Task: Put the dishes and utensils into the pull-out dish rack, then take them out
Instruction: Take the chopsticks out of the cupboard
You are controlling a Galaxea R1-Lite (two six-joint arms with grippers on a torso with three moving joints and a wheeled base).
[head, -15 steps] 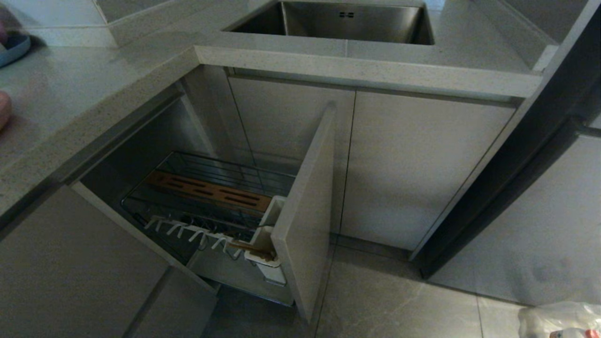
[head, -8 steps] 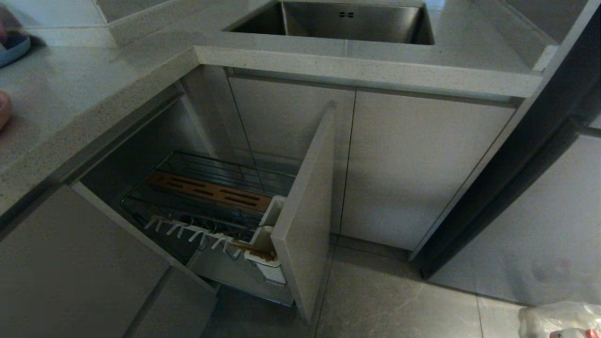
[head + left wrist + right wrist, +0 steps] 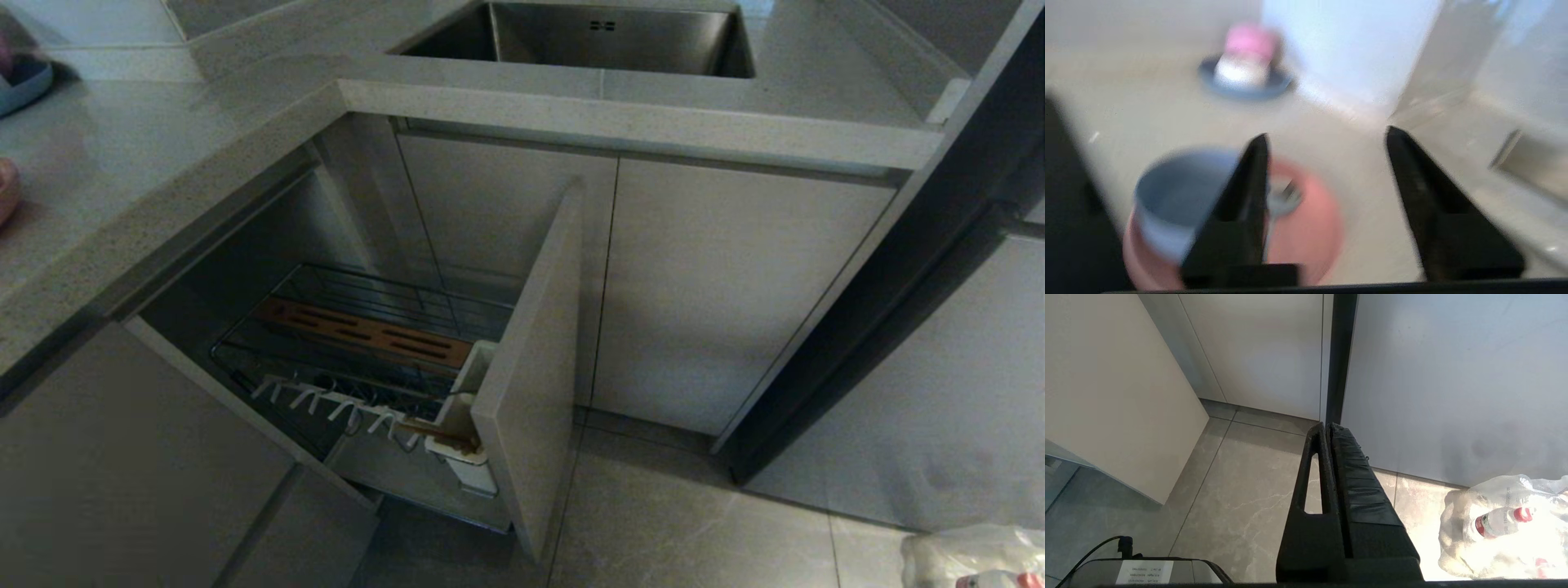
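Note:
In the left wrist view my left gripper (image 3: 1326, 132) hangs open over the counter with nothing between its fingers. Below it a salmon-pink plate (image 3: 1310, 232) carries a blue-grey bowl (image 3: 1175, 192) and a silver fork (image 3: 1286, 198), which lies close beside one finger (image 3: 1249, 196). In the head view the pull-out dish rack (image 3: 359, 335) stands drawn out, and tan chopsticks (image 3: 424, 427) rest in its white utensil cup (image 3: 473, 472). The plate's edge (image 3: 6, 196) shows at the far left of that view. My right gripper (image 3: 1327, 425) is shut and parked over the floor.
A blue plate (image 3: 1245, 87) holding small pink and cream bowls sits further back on the counter, near a white wall. The rack's beige door front (image 3: 531, 367) juts out over the floor. A sink (image 3: 604, 37) lies behind. A plastic bag of bottles (image 3: 1498, 522) sits on the floor.
The rack and the chopsticks have stayed put. The pink plate's edge at the far left of the head view has shifted slightly.

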